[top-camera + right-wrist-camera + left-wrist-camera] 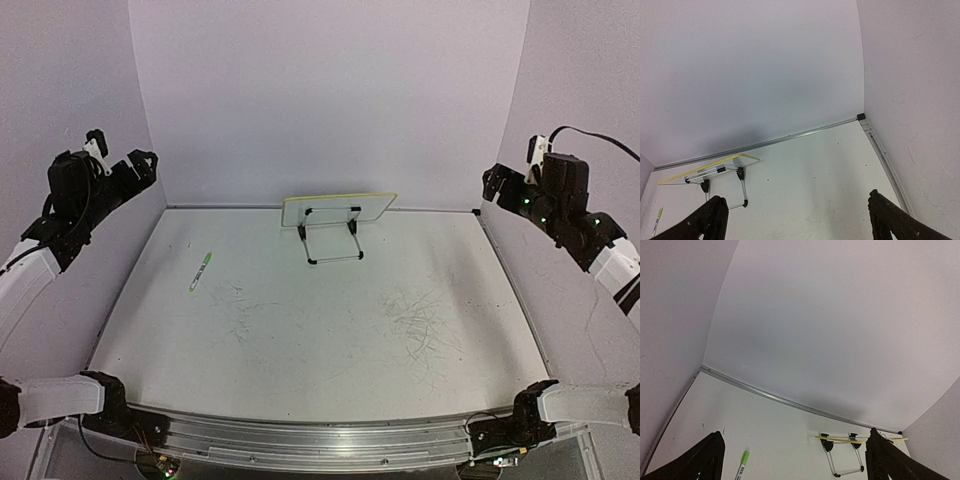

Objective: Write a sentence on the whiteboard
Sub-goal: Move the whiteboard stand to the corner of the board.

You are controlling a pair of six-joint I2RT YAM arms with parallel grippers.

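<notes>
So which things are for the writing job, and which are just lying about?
For the job: small white board with yellow-green rim and black wire stand; white marker pen with green cap.
Just lying about: grey scribbly scuff marks.

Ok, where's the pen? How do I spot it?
Start at the big white table. Look at its left half, to the left of the little yellow-rimmed whiteboard. The pen lies flat there alone, thin and white with a bright green cap, unlike the grey scuffs nearby.
</notes>
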